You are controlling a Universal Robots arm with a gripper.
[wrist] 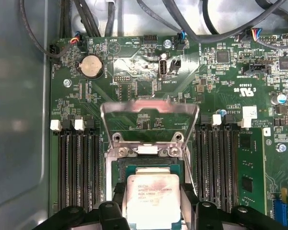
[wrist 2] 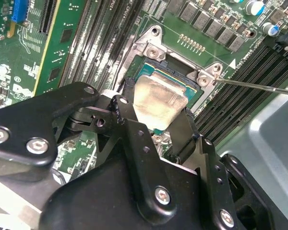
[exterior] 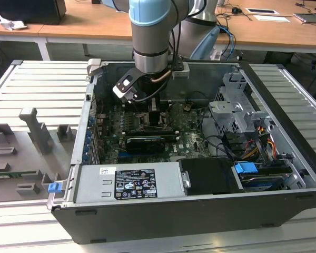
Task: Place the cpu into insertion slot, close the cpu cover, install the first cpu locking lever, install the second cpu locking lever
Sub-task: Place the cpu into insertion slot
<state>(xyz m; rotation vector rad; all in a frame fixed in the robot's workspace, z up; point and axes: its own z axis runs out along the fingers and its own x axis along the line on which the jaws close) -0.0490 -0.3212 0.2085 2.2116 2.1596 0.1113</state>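
Observation:
My gripper [wrist: 153, 203] is shut on the cpu [wrist: 151, 191], a pale silvery square chip held by two opposite edges between the black fingers [wrist: 188, 194]. The chip hangs low over the insertion slot [wrist: 149, 165], a dark square socket with a metal rim in the green board. The second wrist view shows the cpu [wrist 2: 158, 98] tilted slightly over the insertion slot [wrist 2: 177, 72], with the gripper [wrist 2: 156, 108] around it. The cpu cover [wrist: 149, 106] stands swung up and open behind the socket. A thin locking lever [wrist 2: 259, 86] sticks out beside the socket. In the exterior view the gripper [exterior: 154, 113] is down inside the computer case.
Long black memory slots [wrist: 77, 163] flank the socket on both sides [wrist: 216, 163]. Cables [wrist: 86, 19] run along the board's far edge. The case walls [exterior: 84, 132], a drive cage [exterior: 237, 105] and a power supply [exterior: 129, 182] surround the board. A grey fixture tray [exterior: 26, 153] sits outside the case.

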